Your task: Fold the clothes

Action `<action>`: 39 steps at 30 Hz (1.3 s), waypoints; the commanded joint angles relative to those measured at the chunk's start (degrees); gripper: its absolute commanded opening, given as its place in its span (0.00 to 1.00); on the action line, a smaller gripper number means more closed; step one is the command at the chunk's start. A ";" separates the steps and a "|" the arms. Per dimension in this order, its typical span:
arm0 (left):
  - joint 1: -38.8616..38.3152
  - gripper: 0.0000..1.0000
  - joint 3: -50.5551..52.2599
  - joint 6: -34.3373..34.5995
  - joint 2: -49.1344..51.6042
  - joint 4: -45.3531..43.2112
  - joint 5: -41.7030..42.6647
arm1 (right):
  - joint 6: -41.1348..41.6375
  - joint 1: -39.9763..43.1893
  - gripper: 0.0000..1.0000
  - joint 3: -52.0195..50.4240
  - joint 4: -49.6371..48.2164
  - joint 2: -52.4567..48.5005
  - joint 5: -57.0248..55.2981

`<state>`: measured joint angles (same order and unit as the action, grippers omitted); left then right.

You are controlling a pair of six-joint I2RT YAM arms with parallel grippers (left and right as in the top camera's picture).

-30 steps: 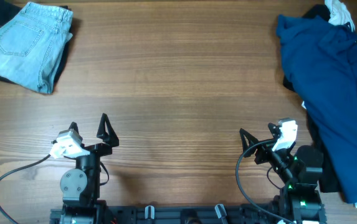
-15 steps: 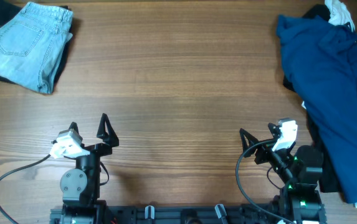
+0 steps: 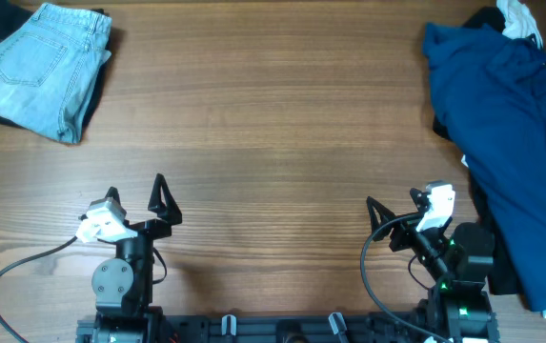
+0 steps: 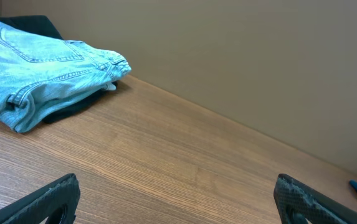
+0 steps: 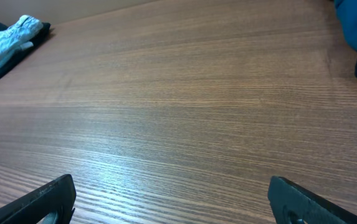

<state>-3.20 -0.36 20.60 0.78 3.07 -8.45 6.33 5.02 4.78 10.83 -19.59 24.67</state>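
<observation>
Top [image 3: 511, 143] (deep blue, unfolded) lies heaped along the bench [image 3: 273, 124] right edge, long axis front to back, just right of the right gripper [image 3: 394, 202], the nearer one. Left gripper [image 3: 135, 189] likewise stands spread, empty.

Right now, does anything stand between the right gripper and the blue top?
Nothing visible does. The right gripper, open, sits near the front edge of the table, and the blue top lies just to its right along the table's right side. Only bare wood separates them.
</observation>
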 commanded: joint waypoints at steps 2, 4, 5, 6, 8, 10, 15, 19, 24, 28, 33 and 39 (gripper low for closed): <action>0.44 1.00 0.02 -0.90 -0.57 0.35 0.09 | -0.24 -0.20 1.00 0.02 -0.35 0.59 1.31; 0.44 1.00 0.02 -0.90 -0.57 0.35 0.09 | -0.24 -0.20 1.00 0.02 -0.35 0.59 1.31; 0.44 1.00 0.02 -0.90 -0.57 0.35 0.09 | -0.24 -0.20 1.00 0.02 -0.35 0.59 1.31; 0.44 1.00 0.02 -0.90 -0.57 0.35 0.09 | -0.22 -0.20 1.00 0.02 -0.35 0.59 1.31; 0.44 1.00 0.02 -0.90 -0.57 0.35 0.09 | -0.22 -0.20 1.00 0.02 -0.35 0.59 1.31; 0.46 1.00 0.02 -0.90 -0.57 0.22 -0.63 | -0.22 -0.20 1.00 0.02 -0.35 0.59 1.31; 0.44 1.00 0.02 -0.90 -0.44 0.24 -0.55 | -0.24 -0.20 1.00 0.02 -0.35 0.59 1.31; 0.44 1.00 0.02 -0.90 -0.39 0.24 -0.57 | -0.24 -0.20 1.00 0.02 -0.35 0.59 1.31; 0.44 1.00 0.02 -0.85 -0.39 0.28 0.09 | -0.22 -0.20 1.00 0.02 -0.35 0.59 1.31; 0.44 1.00 0.02 -0.90 -0.17 0.42 0.09 | -0.28 -0.20 1.00 0.02 -0.31 0.52 -6.27; 0.44 1.00 0.02 -0.87 1.46 0.35 0.09 | -0.33 -0.20 1.00 0.02 0.33 0.42 -20.65; 0.44 1.00 0.02 -0.87 1.92 0.31 0.09 | -0.63 -0.20 1.00 0.02 0.31 0.42 -24.48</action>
<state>-3.20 -0.36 20.60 2.44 3.07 -8.45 6.31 5.02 4.78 11.14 -19.59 6.09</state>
